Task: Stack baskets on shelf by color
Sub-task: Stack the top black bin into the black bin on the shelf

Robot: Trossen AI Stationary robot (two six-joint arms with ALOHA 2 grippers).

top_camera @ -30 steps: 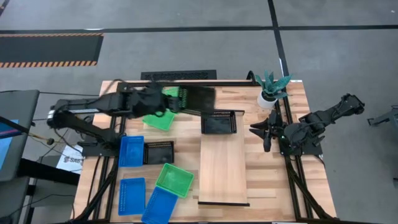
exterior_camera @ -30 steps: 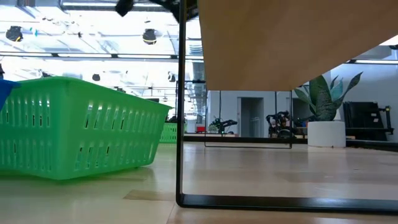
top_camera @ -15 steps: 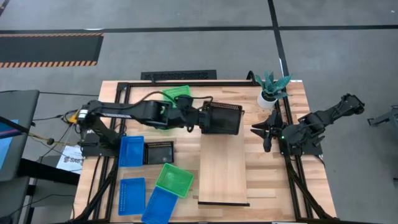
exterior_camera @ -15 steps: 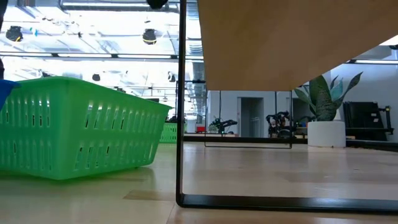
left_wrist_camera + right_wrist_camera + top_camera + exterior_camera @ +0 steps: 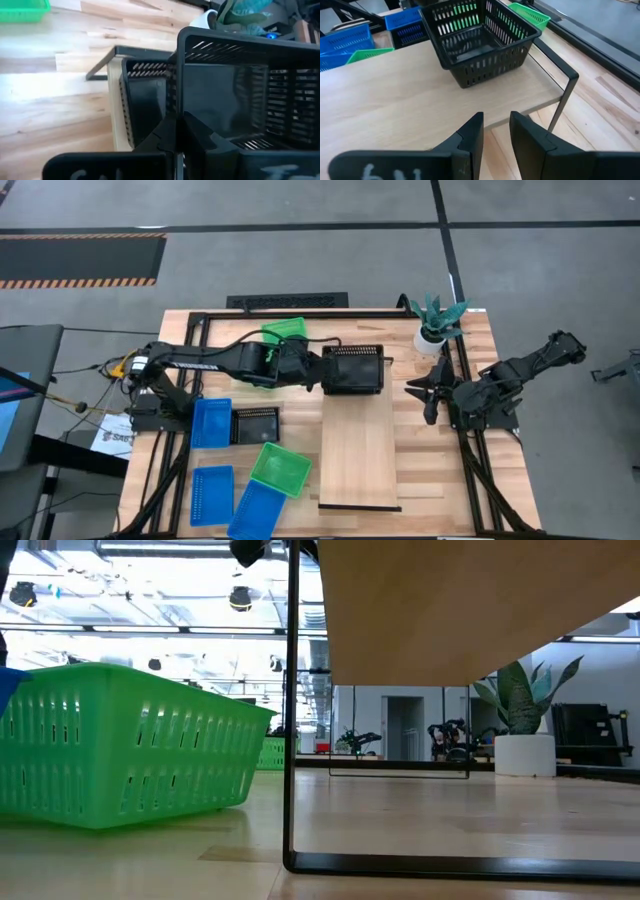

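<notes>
High view: left hand (image 5: 322,370) clenched on a black basket (image 5: 353,369), held over another at the shelf (image 5: 358,445) far end; green, blue and one black basket (image 5: 256,424) remain on the desk (image 5: 420,440); right hand (image 5: 432,390) idle, slightly parted.

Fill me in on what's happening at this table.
The left tool is shut on the wall of a black basket, nesting it into another black one on the far end of the shelf. The right tool waits beside the shelf. One black, three green and three blue baskets sit on the table.
</notes>
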